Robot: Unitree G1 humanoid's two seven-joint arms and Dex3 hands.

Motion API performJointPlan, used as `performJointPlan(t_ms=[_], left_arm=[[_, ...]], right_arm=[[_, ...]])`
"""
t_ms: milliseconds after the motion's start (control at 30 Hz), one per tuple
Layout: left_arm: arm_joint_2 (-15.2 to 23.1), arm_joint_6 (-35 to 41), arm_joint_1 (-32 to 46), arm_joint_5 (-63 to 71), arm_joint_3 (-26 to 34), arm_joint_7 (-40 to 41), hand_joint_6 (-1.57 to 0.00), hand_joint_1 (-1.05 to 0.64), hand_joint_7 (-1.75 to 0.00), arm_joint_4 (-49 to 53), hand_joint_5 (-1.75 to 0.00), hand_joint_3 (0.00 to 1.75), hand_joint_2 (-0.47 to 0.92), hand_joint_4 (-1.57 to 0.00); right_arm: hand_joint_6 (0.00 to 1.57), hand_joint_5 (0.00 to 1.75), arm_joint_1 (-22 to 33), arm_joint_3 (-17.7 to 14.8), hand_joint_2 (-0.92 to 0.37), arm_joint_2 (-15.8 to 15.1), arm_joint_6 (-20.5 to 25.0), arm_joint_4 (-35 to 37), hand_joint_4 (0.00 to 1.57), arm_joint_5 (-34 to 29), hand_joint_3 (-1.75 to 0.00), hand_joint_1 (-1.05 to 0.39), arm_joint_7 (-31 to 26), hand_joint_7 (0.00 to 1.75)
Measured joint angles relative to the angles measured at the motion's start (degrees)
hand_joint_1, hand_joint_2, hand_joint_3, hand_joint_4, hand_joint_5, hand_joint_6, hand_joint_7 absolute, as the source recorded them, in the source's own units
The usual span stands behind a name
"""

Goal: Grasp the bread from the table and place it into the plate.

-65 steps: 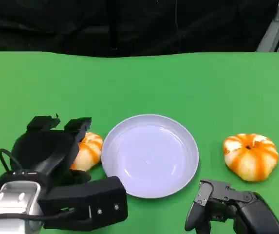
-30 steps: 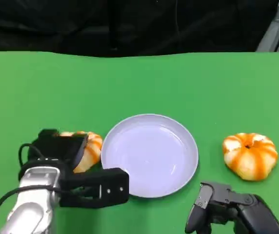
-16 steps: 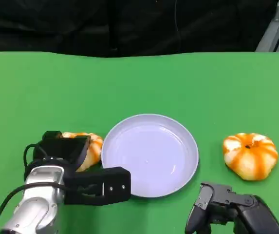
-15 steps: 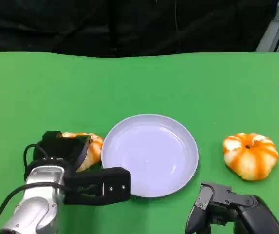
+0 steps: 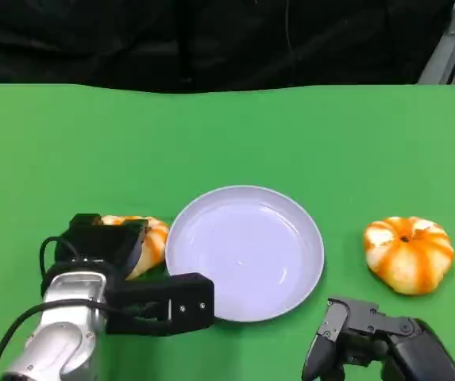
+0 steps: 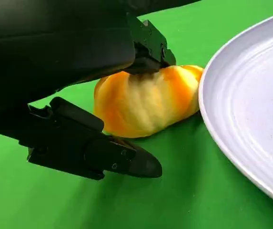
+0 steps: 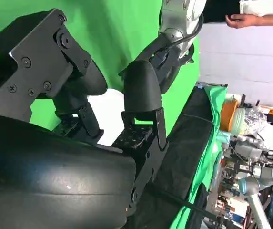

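The bread (image 5: 141,242) is lying on the green table (image 5: 227,135), just beside the plate's (image 5: 245,252) left rim and not on the plate. The left hand (image 5: 120,274) is reaching over it. In the left wrist view the bread (image 6: 146,100) is sitting between the fingers: an upper finger (image 6: 148,45) is pressing down on its top, while a lower finger (image 6: 98,155) is lying on the table on its near side, seemingly just short of the crust, though the angle is making that contact hard to judge. So the fingers are bracketing the bread rather than plainly clamping it, and the bread is resting on the table.

A second orange-striped bun (image 5: 408,254) is sitting on the table, well apart to the right of the plate. The right hand (image 5: 362,337) is hovering near the plate's lower right edge with its fingers curled downward and nothing in them. Behind the plate, the table is ending against a dark backdrop (image 5: 211,40). The right wrist view is showing a person's hand (image 7: 243,20) beside a white panel.

The bread's long axis is running roughly toward the plate's near rim, one rounded end pointing at the plate.
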Motion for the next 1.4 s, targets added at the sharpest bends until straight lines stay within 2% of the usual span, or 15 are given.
performJointPlan(t_ms=[100,167,200,233,267,300,333,400,433,733,833,867,1100,1233,1400], left_arm=[[0.22,-0.92,0.16,-1.39,0.39,2.11,-0.56,-0.40,-0.08,0.00,-0.46,0.10,0.91,-0.47],[0.52,-2.12,0.51,-2.54,1.07,4.26,-0.95,-0.37,-0.10,0.05,-0.68,0.03,0.90,-0.81],[0.67,-3.83,1.03,-3.67,1.98,6.92,-1.12,-0.32,-0.12,0.23,-1.20,0.03,0.91,-0.85],[0.94,-5.85,1.48,-4.77,2.83,9.90,-1.18,-0.30,-0.13,0.75,-1.41,0.03,0.92,-0.85],[1.29,-7.87,2.02,-5.80,3.66,12.73,-1.14,-0.27,-0.39,1.33,-1.57,0.12,0.91,-0.86],[1.65,-9.45,2.53,-6.50,4.09,15.05,-0.91,-0.26,-0.96,1.79,-1.68,0.15,0.89,-0.88],[2.07,-11.08,3.03,-6.84,4.33,17.28,-0.78,-0.25,-1.28,2.23,-1.71,0.16,0.88,-0.89],[2.71,-13.21,4.01,-7.36,4.54,20.34,-0.67,-0.20,-1.65,2.57,-1.74,0.18,0.87,-0.88],[2.97,-13.90,4.53,-7.61,4.68,21.53,-0.65,-0.19,-1.70,2.59,-1.74,0.19,0.87,-0.88],[5.77,-15.67,7.48,-7.75,6.73,27.16,-0.61,-0.22,-1.75,0.92,-1.75,0.24,0.83,-0.85],[6.17,-17.10,8.46,-8.28,7.65,29.12,-0.62,-0.21,-1.75,0.05,-1.75,0.72,0.59,-0.85],[6.18,-17.61,8.79,-8.52,7.99,29.65,-0.62,-0.21,-1.75,-0.31,-1.75,0.78,0.57,-0.85],[6.18,-19.33,9.20,-7.89,8.49,33.91,-0.67,-0.21,-1.75,-2.49,-1.75,0.87,0.53,-0.88],[5.79,-22.17,9.07,-7.57,8.47,36.57,-0.74,-0.23,-1.75,-3.93,-1.75,1.11,0.47,-0.94],[3.46,-23.69,8.10,-6.93,7.98,37.31,-0.75,-0.23,-1.75,-7.68,-1.75,1.23,0.44,-0.97]], right_arm=[[0.76,1.67,0.00,0.05,-0.27,0.00,-0.03,0.00,0.90,0.00,-1.53,0.11,-0.03,1.46],[0.77,1.67,-0.02,0.10,-0.26,0.01,-0.08,0.00,0.90,-0.05,-1.53,0.10,-0.06,1.46],[0.76,1.67,-0.02,0.12,-0.26,0.02,-0.13,0.00,0.90,-0.18,-1.54,0.10,-0.09,1.46],[0.76,1.67,-0.01,0.12,-0.26,0.01,-0.16,0.00,0.90,-0.24,-1.54,0.10,-0.10,1.46],[0.76,1.67,-0.02,0.12,-0.26,0.01,-0.17,-0.01,0.89,-0.24,-1.54,0.10,-0.10,1.46],[0.76,1.67,-0.02,0.11,-0.26,0.00,-0.18,-0.02,0.89,-0.24,-1.53,0.10,-0.10,1.46],[0.76,1.67,-0.05,0.09,-0.26,0.00,-0.20,-0.02,0.89,-0.24,-1.53,0.10,-0.10,1.45],[0.76,1.67,-0.06,0.07,-0.27,0.00,-0.21,-0.01,0.89,-0.21,-1.53,0.11,-0.09,1.45],[0.76,1.67,-0.08,0.07,-0.27,0.00,-0.21,-0.01,0.89,-0.17,-1.52,0.10,-0.07,1.45],[0.76,1.67,-0.25,-0.32,-0.27,-0.05,-0.20,0.02,0.89,0.00,-1.51,0.10,0.05,1.45],[0.77,1.67,-0.45,-0.39,-0.28,-0.07,-0.20,0.05,0.90,0.17,-1.50,0.10,0.15,1.46],[0.77,1.67,-0.48,-0.41,-0.28,-0.07,-0.20,0.07,0.90,0.20,-1.50,0.10,0.16,1.45],[0.77,1.67,-0.50,-0.50,-0.28,-0.09,-0.18,0.16,0.90,0.20,-1.51,0.11,0.18,1.46],[0.76,1.66,-0.49,-0.49,-0.28,-0.09,-0.17,0.18,0.90,0.20,-1.51,0.11,0.22,1.45],[0.77,1.66,-0.42,-0.31,-0.28,-0.09,-0.11,0.18,0.91,0.07,-1.51,0.11,0.18,1.45]])
